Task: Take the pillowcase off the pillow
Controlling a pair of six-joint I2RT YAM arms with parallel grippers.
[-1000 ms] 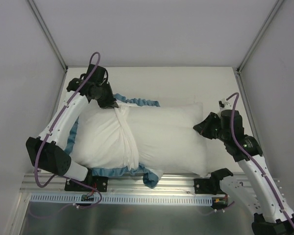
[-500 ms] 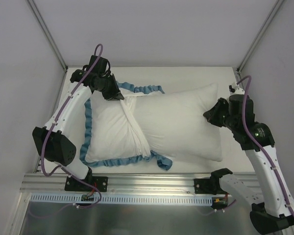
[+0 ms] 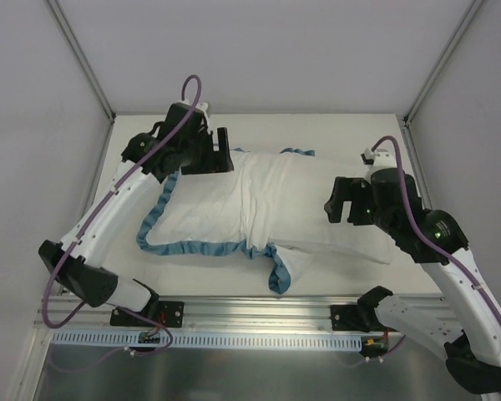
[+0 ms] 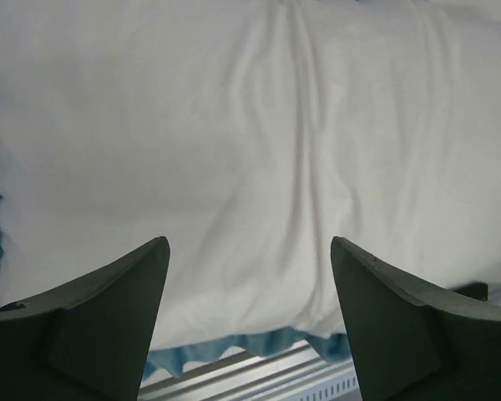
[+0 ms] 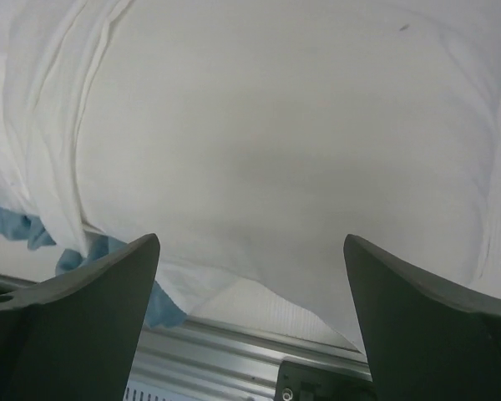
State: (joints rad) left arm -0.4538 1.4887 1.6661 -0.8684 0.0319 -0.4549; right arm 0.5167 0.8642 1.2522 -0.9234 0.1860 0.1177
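**Both hands apart, nothing gripped; pillowcase partly over pillow**

- Left hand: hovers over the far-left end of the cloth, fingers spread wide. Left wrist view shows only wrinkled white fabric below the gap, nothing pinched.
- Pillowcase: lies left of centre on the tabletop, white side showing, flattish. Teal ruffle runs down its left side and along the near edge, ending in a loose loop that hangs toward the rail. A short bit of ruffle also shows at the far edge. The right edge of the cloth is bunched into folds across the pillow.
- Pillow: plain white; its right part sticks out bare from the bunched edge, angled toward the near right. How far it reaches under the cloth, can't tell.
- Right hand: over the bare part of the pillow, fingers apart. Right wrist view shows smooth white pillow under the gap, with the bunched folds and a scrap of teal at lower left. No grip on anything.
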